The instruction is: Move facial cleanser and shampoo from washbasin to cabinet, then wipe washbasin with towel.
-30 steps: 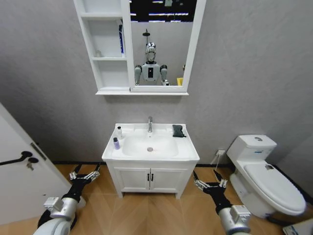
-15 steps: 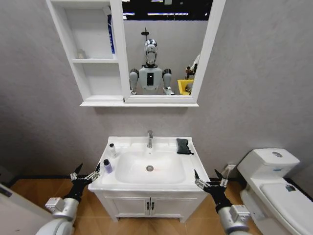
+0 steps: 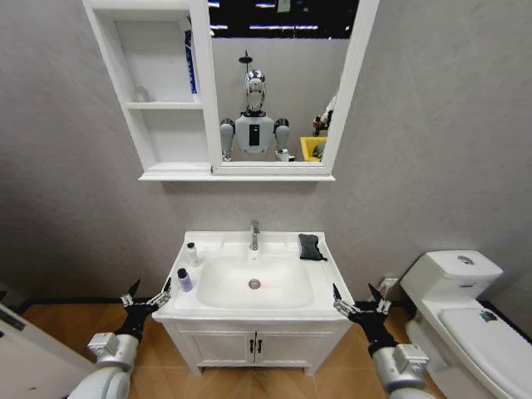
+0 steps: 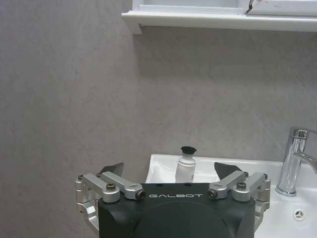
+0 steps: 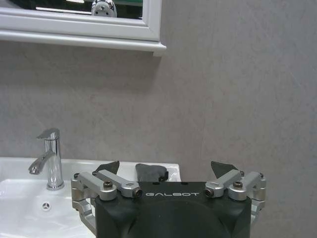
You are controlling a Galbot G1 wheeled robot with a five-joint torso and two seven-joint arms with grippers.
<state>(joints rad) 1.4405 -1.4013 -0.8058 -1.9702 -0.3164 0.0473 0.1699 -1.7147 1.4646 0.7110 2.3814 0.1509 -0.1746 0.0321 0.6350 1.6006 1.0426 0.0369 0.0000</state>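
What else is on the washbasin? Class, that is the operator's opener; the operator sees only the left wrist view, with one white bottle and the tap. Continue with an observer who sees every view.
Observer: A dark towel lies on the back right corner of the washbasin.
Operator: Is there a second bottle?
Observer: Yes, a small purple bottle stands on the left rim, nearer the front than your white bottle.
Operator: Where is the right gripper?
Observer: The right gripper is well above the washbasin top, by the front right corner, jaws open.
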